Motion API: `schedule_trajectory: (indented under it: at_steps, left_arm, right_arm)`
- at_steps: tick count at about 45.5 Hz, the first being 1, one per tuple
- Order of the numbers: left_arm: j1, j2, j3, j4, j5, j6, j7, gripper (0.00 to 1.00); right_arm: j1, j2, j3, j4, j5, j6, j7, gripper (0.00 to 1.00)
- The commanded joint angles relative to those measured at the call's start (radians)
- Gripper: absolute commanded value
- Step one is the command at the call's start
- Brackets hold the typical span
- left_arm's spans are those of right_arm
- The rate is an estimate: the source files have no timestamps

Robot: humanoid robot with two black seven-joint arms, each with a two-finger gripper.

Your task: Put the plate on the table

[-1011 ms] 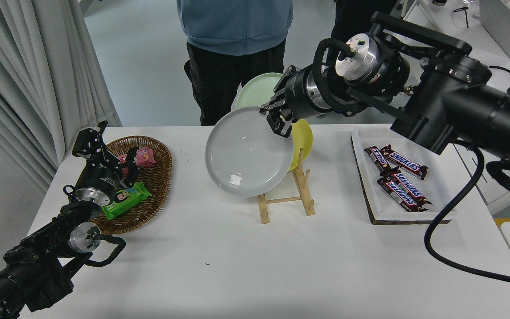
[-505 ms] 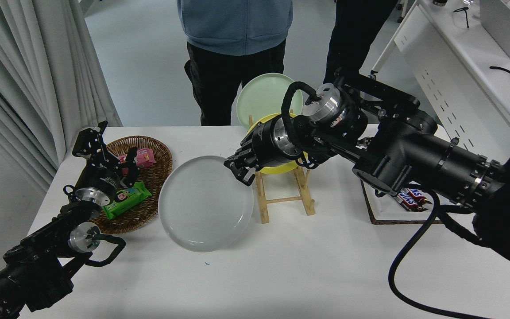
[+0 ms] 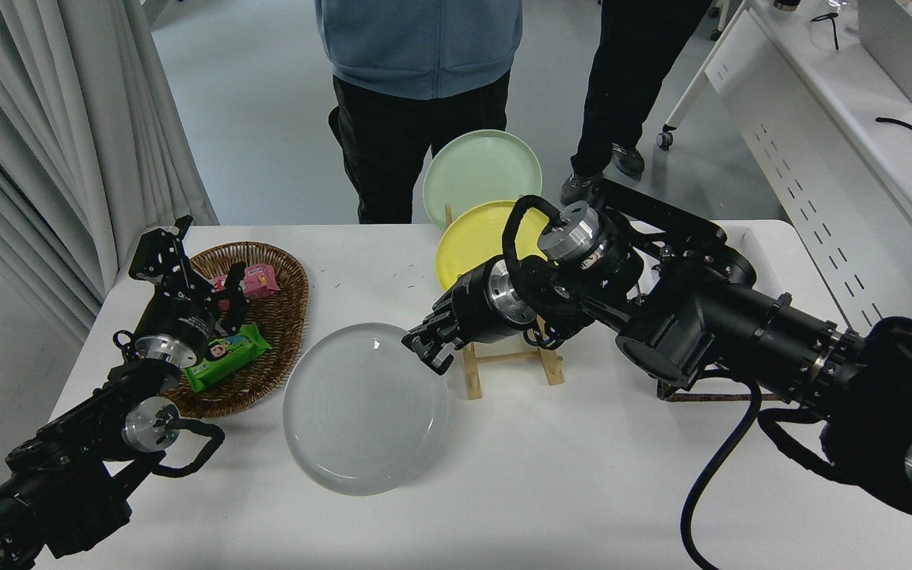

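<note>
The light grey plate point(image 3: 361, 412) lies low and nearly flat over the white table point(image 3: 583, 483), left of the table's middle; I cannot tell whether it rests fully on the surface. My right gripper point(image 3: 427, 351) reaches in from the right and is shut on the plate's far right rim. My left gripper point(image 3: 195, 273) is parked at the lower left, open and empty, over the wicker basket.
A wooden rack point(image 3: 503, 366) behind the right gripper holds a yellow plate point(image 3: 468, 237) and a pale green plate point(image 3: 480, 168). A wicker basket point(image 3: 274, 340) with snack packs stands at the left. Two people stand at the far side. A white desk point(image 3: 844, 103) is at the right.
My right gripper has carried the grey plate from the rack down and to the left. The plate has tipped from near upright to nearly flat, low over the table. The left arm has not moved.
</note>
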Motion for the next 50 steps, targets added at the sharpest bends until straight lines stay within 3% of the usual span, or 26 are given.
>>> schedule_trajectory:
  at_steps: [1,15,31,50]
  left_arm:
    - [0.000,0.000,0.000,0.000,0.000,0.001,0.000,1.00]
    - [-0.001,0.000,0.000,0.000,0.000,0.001,0.000,1.00]
    - [-0.001,0.000,0.000,0.000,0.000,0.001,0.000,1.00]
    - [0.000,0.000,0.000,0.000,0.000,0.001,0.000,1.00]
  right_arm:
    - [-0.040,0.002,-0.048,-0.013,0.004,0.000,0.000,0.00]
    - [-0.077,0.004,-0.078,-0.030,0.004,0.000,0.000,0.00]
    - [-0.124,0.007,-0.077,-0.180,0.004,0.000,0.000,0.00]
    - [-0.134,0.007,-0.105,-0.176,0.002,0.000,-0.001,0.00]
